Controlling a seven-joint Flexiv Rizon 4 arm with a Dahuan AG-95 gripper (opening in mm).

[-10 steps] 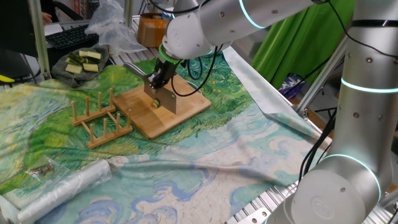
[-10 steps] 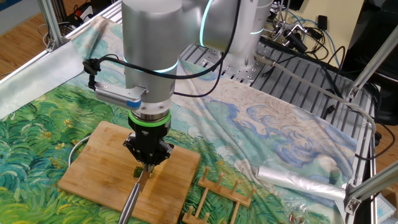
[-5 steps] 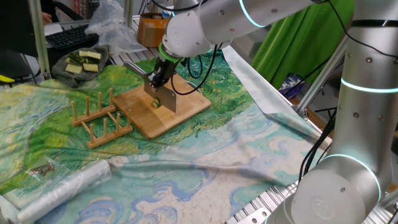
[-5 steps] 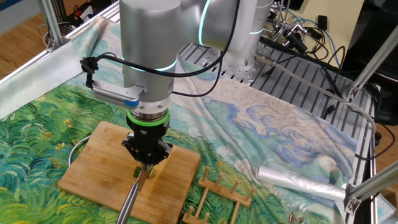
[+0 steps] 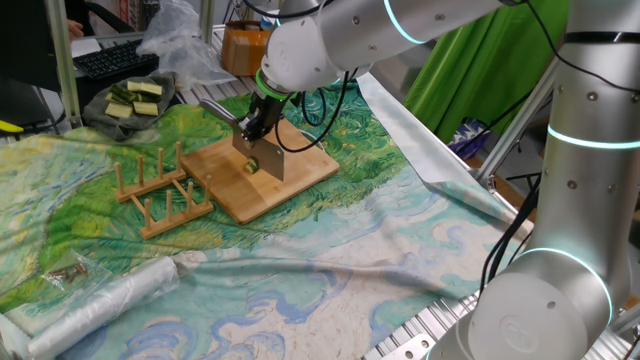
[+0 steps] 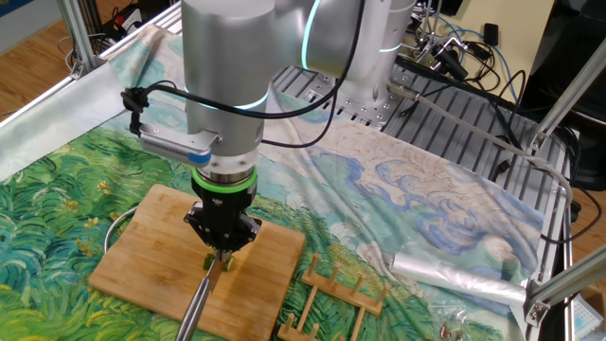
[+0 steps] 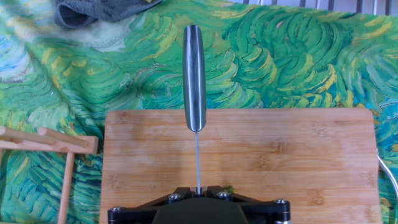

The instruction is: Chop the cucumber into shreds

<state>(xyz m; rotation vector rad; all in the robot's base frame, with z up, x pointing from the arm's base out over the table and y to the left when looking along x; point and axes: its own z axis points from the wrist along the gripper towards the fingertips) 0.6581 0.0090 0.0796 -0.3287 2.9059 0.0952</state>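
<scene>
Grey cloth [image 5: 100, 117] holds what look like cucumber sticks [image 5: 134, 98]; jaws pinch the knife [image 7: 194, 81].

Silver-grey rounded arm [image 5: 575, 140], glowing cyan joint rings, green wrist band, black cables, seemingly black hand [image 6: 223, 254]

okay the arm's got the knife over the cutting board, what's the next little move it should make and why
Probably press the knife straight down. The gripper is shut on the knife, whose blade stands edge-down above the cutting board, and a bit of the cucumber sits right at the blade, apparently not yet shredded.
</scene>
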